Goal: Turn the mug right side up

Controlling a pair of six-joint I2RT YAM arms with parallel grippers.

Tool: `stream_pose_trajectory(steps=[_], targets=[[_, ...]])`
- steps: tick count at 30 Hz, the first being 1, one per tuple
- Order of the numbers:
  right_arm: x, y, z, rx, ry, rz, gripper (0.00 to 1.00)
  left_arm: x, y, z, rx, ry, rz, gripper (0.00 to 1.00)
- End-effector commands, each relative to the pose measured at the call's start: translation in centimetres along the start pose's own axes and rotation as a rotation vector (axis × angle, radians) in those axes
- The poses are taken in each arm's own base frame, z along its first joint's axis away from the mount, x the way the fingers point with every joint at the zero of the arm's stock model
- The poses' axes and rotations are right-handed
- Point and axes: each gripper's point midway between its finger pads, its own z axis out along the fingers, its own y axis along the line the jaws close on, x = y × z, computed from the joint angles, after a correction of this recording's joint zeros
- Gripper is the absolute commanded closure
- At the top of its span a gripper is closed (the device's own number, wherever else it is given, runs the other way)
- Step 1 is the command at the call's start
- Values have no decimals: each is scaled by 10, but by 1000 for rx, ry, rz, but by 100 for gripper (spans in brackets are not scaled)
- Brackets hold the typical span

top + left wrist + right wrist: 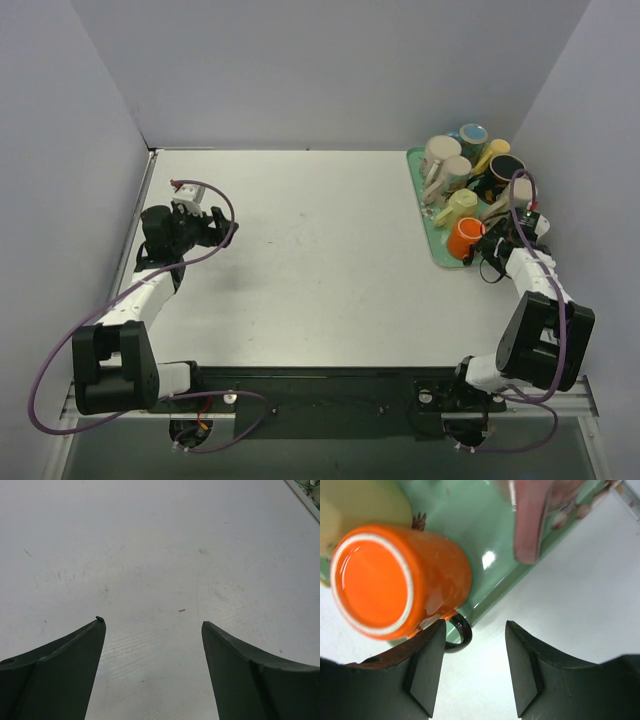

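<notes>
Currently, right hand (pixel 489 248) sits at the near corner of the green tray (pixel 418 180), just beside the orange mug (pixel 465 238). The mug stands on the tray at that corner, with its flat base and pale unglazed ring turned up toward my wrist camera. Its mouth is hidden from both views, so it reads as upside down.

Right wrist view: my right hand (pixel 475 627) has its two fingers apart with only white desk showing through most of the gap, gripping nothing. The orange mug (pixel 400 580) fills the area off my left finger. Its dark handle (pixel 460 632) loops out past the edge of the tray (pixel 485 530) and pokes just inside the gap, close against the left finger. I cannot tell whether they touch.

Further onto the tray from the orange mug:
- a pale yellow mug (pixel 365 505) right behind it, also seen from above (pixel 460 205)
- a pinkish piece (pixel 530 520), blurred, on the tray's far side
- several more mugs crowded toward the tray's far end

Left hand (pixel 215 228) hangs over the desk (pixel 320 260) well apart from the tray, on the opposite side. From its wrist camera the left hand (pixel 152 622) stands wide open and holds nothing, with scuffed white desk beneath it and a sliver of the desk's edge in the top right corner.
</notes>
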Motion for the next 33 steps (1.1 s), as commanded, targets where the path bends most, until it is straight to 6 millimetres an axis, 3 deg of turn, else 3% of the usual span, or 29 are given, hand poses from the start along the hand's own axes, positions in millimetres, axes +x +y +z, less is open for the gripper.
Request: stream_pose_trajectory(steps=[1,4,7,14,20,28,30,33], targets=[[4,-5,-23,62,-36,-53,53,-24,-6,-2,33,-57,32,12],[3,-12,-32,105,-68,-81,49,-25,-9,-3,49,-60,36,12],[4,-5,-41,120,-82,-170,44,-25,-11,-4,60,-60,41,12],[27,31,-41,80,-78,-380,36,-25,-13,-5,67,-61,43,12],[40,62,-28,92,-88,-410,35,-25,-14,-6,74,-62,44,12],[37,59,-8,221,-89,-367,56,-23,-16,-7,85,-50,39,12],[35,58,-7,237,-87,-366,64,-23,-16,-7,87,-51,37,12],[34,60,-6,243,-86,-365,86,-23,-17,-7,91,-49,36,12]])
